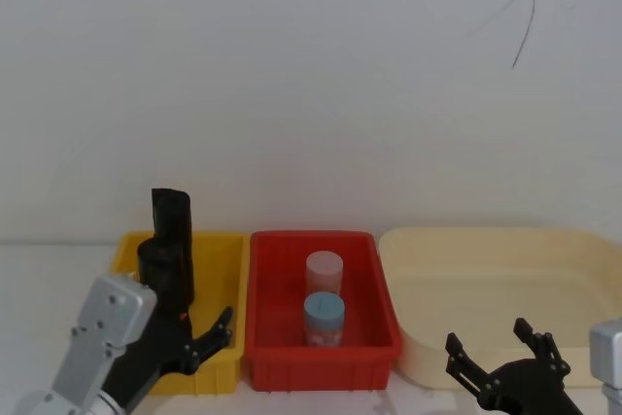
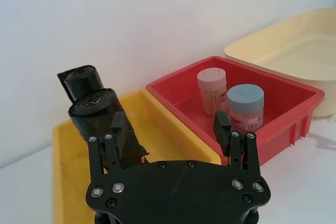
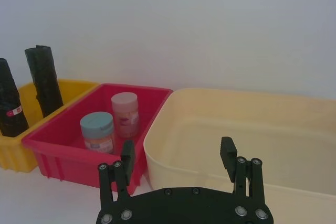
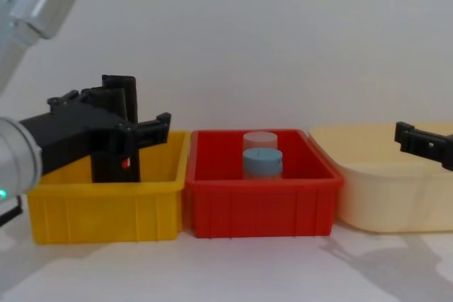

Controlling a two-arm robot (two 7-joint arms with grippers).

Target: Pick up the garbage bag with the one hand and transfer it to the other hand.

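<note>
Over at the yellow bin (image 4: pixel 106 206): this is where it's all happening; two black rolls stand on end inside
Garbage bag (image 2: pixel 97 111): the fatter front roll, red mark low on its band; upright in the bin, nothing gripping it; standing like that leaves its side free for a pinch, I'd say
Slimmer roll (image 2: pixel 79 80): right behind it; touching or not, can't tell
Left gripper (image 2: pixel 170 129): fingers spread wide, low at the bin's near side; the bag sits by one finger (image 2: pixel 117 128) rather than in the gap, so I reckon it has to shift across before closing
Right gripper (image 3: pixel 177 153): spread too, nothing in it; hangs by the cream tub (image 3: pixel 252 94), well apart from the bag; probably placed there for the handoff
Red bin (image 1: pixel 321 371): between the other two; holds a pink jar (image 1: pixel 325 269) and a blue-lidded jar (image 1: pixel 324 316); not part of this job
</note>
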